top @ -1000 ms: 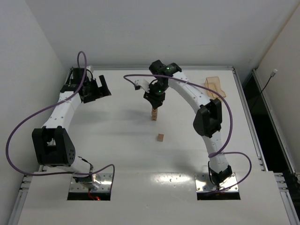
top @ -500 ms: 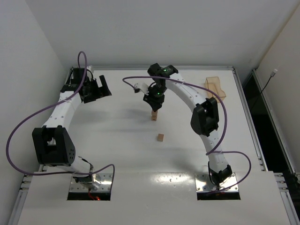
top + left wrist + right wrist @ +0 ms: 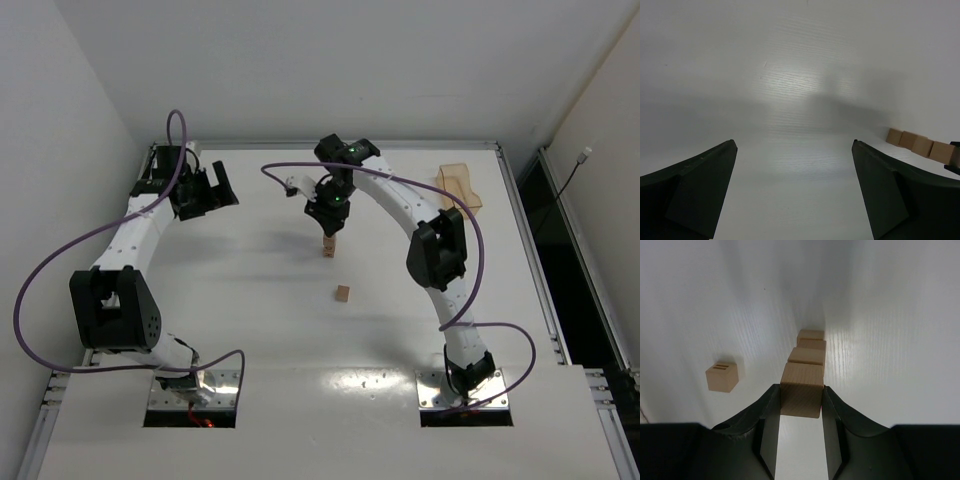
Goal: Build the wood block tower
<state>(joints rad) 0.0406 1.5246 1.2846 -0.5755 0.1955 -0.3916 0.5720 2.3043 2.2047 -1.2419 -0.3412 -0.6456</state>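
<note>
Since a second ago the right elbow (image 3: 440, 255) has drifted slightly left. I see the right gripper (image 3: 800, 391) clamping the top cube (image 3: 801, 402) of the tower (image 3: 329, 248), frame centre. Loose cube (image 3: 343, 293) sits near, below. Left gripper (image 3: 207, 190) gapes, upper left.

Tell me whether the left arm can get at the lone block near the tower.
Probably yes: the left gripper is open, and nothing stands between it and the lone block.
</note>
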